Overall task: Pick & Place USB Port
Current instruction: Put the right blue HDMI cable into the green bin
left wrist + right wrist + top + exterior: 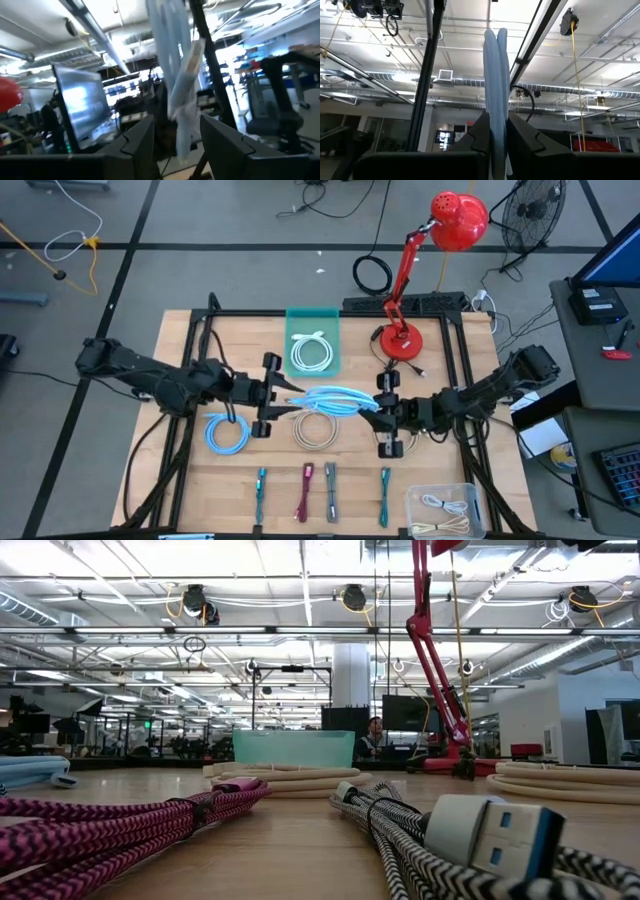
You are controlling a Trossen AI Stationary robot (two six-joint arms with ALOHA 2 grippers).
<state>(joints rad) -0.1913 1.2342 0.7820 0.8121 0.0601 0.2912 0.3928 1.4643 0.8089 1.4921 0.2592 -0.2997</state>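
Observation:
A light blue coiled cable (330, 398) hangs in the air above the table's middle, stretched out between my two grippers. My right gripper (381, 409) comes in from the right and is shut on the coil's right end; its wrist view shows the blue strands (496, 85) rising from between the fingers. My left gripper (277, 396) comes in from the left. It is open, with its fingers standing on either side of the coil's left end (181, 115), which carries a clear wrap. The low view shows neither gripper. My right gripper pinches the right end of the blue coil (496, 117) between its two fingers, with several strands side by side in the pinch. The fingers come tilted well upward from the table's right side. The coil is lifted clear of the table and reaches out toward the left gripper.
A beige coil (315, 431) and a blue coil (227, 433) lie below the held cable. The teal tray (300, 317) holds a white coil at the far side, next to a red lamp (400, 340). Bundled cables (305, 492) line the near edge. A clear bin (478, 498) sits near right.

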